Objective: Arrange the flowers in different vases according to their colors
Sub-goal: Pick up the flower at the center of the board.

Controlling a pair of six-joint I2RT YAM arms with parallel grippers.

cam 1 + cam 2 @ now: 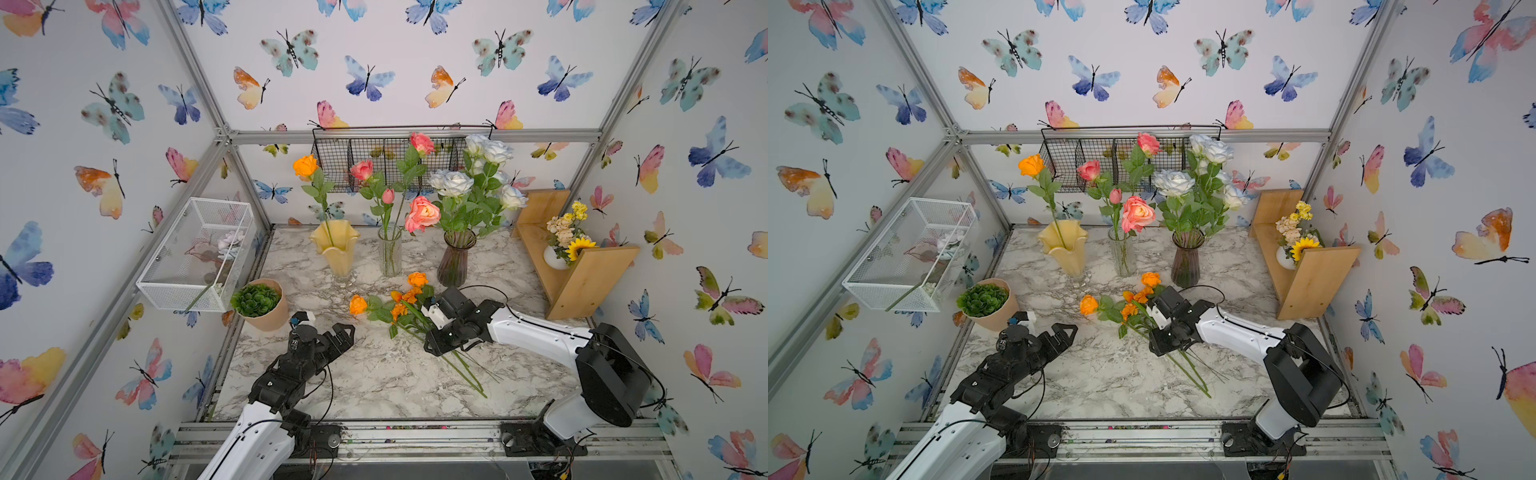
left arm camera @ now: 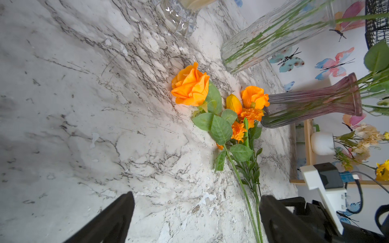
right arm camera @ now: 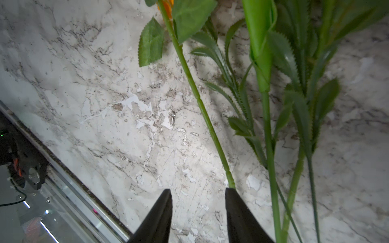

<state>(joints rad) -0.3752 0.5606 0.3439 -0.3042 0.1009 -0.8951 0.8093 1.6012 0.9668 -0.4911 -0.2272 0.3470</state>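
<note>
Right hand (image 3: 197,190) closing above stems of loose orange flowers (image 1: 400,309); three vases (image 1: 390,251) behind.

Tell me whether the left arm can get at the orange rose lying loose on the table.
Probably yes. The left tool is open and faces the orange rose across bare marble, nothing between. The right tool sits over the stems, which might crowd it.
</note>
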